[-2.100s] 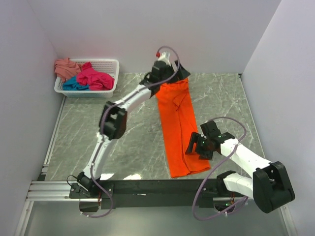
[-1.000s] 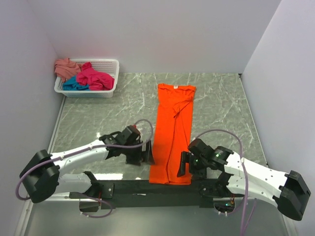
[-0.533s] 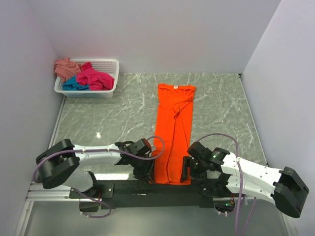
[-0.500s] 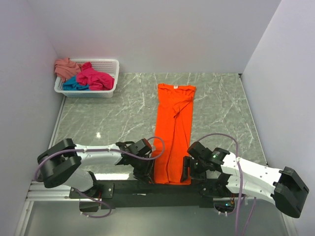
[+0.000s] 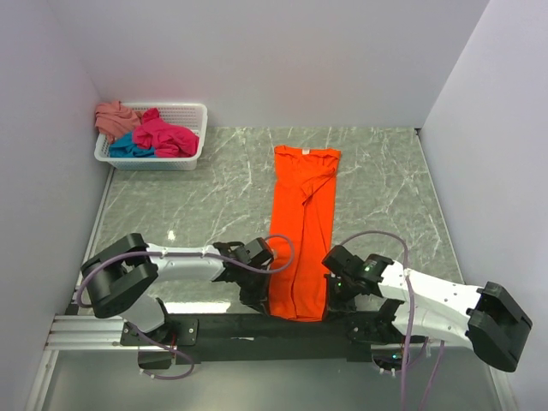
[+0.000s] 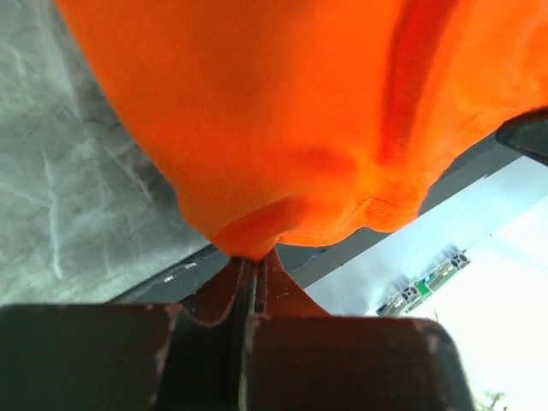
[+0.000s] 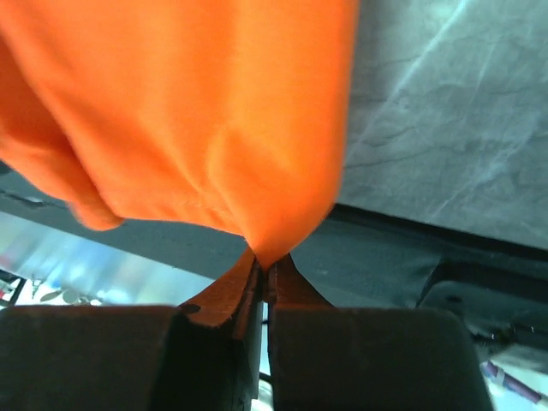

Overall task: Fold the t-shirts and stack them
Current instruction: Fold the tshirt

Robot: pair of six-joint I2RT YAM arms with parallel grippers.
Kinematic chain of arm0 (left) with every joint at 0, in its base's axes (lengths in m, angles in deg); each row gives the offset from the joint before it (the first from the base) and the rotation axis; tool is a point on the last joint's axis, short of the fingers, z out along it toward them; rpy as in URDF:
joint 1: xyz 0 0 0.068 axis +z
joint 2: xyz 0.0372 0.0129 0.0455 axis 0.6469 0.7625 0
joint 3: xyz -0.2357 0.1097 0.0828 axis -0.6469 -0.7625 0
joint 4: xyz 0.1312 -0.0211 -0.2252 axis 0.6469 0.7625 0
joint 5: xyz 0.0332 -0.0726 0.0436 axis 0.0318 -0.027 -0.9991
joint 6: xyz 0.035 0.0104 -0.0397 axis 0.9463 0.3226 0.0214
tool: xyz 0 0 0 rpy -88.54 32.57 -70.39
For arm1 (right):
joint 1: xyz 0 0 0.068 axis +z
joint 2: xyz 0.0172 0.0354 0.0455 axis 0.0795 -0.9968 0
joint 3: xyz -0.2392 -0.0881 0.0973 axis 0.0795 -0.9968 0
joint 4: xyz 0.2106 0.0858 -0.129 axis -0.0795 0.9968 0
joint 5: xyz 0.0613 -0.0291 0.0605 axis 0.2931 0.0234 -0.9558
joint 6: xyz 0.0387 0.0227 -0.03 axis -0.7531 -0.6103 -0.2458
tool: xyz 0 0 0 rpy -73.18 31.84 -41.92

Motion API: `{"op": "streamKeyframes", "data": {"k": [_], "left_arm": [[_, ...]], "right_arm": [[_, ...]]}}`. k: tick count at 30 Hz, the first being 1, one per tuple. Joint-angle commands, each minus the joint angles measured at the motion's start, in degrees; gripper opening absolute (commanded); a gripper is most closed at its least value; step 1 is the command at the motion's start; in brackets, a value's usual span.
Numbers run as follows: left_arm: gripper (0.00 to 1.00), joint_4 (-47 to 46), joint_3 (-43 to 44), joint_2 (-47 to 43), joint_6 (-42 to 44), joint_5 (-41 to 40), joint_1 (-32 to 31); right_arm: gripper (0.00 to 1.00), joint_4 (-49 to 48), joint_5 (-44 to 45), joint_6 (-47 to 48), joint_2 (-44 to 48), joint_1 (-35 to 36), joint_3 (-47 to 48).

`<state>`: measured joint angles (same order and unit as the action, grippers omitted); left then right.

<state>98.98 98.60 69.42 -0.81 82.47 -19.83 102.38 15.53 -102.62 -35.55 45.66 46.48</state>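
Note:
The orange t-shirt (image 5: 301, 224) lies folded into a long narrow strip on the marble table, collar end far, hem end near the front edge. My left gripper (image 5: 264, 291) is shut on the hem's near left corner; in the left wrist view the orange cloth (image 6: 282, 128) bunches out of the closed left gripper (image 6: 255, 259). My right gripper (image 5: 329, 291) is shut on the near right corner, and the right wrist view shows orange fabric (image 7: 197, 111) pinched in the right gripper (image 7: 265, 264). Magenta-pink (image 5: 164, 135), teal-blue (image 5: 128, 149) and salmon-pink (image 5: 113, 115) t-shirts lie heaped at the far left.
A white lattice basket (image 5: 193, 111) at the far left corner holds the heap of shirts. Grey walls close in the table on three sides. A black rail (image 5: 257, 327) runs along the near edge under the arm bases.
Both arms drew in to the hem's corners and both grippers closed on the orange cloth. The hem end has narrowed and lifted slightly.

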Motion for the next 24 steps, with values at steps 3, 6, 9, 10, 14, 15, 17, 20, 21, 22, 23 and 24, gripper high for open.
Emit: {"op": "streamKeyframes", "data": {"k": [3, 6, 9, 10, 14, 15, 17, 20, 21, 22, 23, 24], "left_arm": [[0.00, 6.21, 8.86, -3.15, 3.35, -4.54, 1.16], [0.00, 9.82, 12.20, -2.89, 5.81, -4.90, 5.11], [0.00, 10.18, 16.85, -1.23, 9.50, -5.86, 9.85], [0.00, 10.00, 18.44, -0.52, 10.30, -6.91, 11.78], [0.00, 10.01, 28.28, 4.31, 14.25, -12.27, 15.22], [0.00, 9.57, 31.35, 6.32, 14.78, -12.63, 16.10], [0.00, 7.82, 33.30, 8.26, 15.40, -11.50, 18.64], [0.00, 8.68, 38.92, 12.83, 16.28, -15.26, 20.40], [0.00, 9.21, 41.37, 14.76, 16.63, -16.66, 20.67], [0.00, 8.60, 42.18, 15.56, 17.07, -16.07, 21.02], [0.00, 8.16, 42.89, 16.27, 17.33, -15.71, 21.81], [0.00, 8.24, 44.55, 17.75, 17.42, -15.62, 22.25]], "right_arm": [[0.00, 6.26, 6.48, 4.19, 0.47, -3.45, 8.40], [0.00, 8.54, 10.33, 7.45, 1.27, -8.98, 12.63], [0.00, 8.12, 13.33, 11.21, 1.80, -15.57, 15.96], [0.00, 7.24, 13.43, 11.93, 1.62, -16.89, 16.67], [0.00, 0.48, 13.43, 15.00, -1.62, -21.03, 20.28], [0.00, -1.53, 14.21, 16.32, -4.24, -22.60, 22.37], [0.00, -3.83, 16.41, 17.90, -8.46, -23.93, 25.63], [0.00, -8.31, 17.30, 18.26, -13.56, -26.83, 28.28], [0.00, -10.41, 17.12, 18.79, -14.72, -27.45, 29.67], [0.00, -11.30, 16.95, 19.05, -15.95, -28.41, 30.47], [0.00, -11.74, 15.99, 19.23, -18.39, -28.94, 32.31], [0.00, -12.44, 15.72, 19.93, -19.64, -29.29, 33.28]]}}
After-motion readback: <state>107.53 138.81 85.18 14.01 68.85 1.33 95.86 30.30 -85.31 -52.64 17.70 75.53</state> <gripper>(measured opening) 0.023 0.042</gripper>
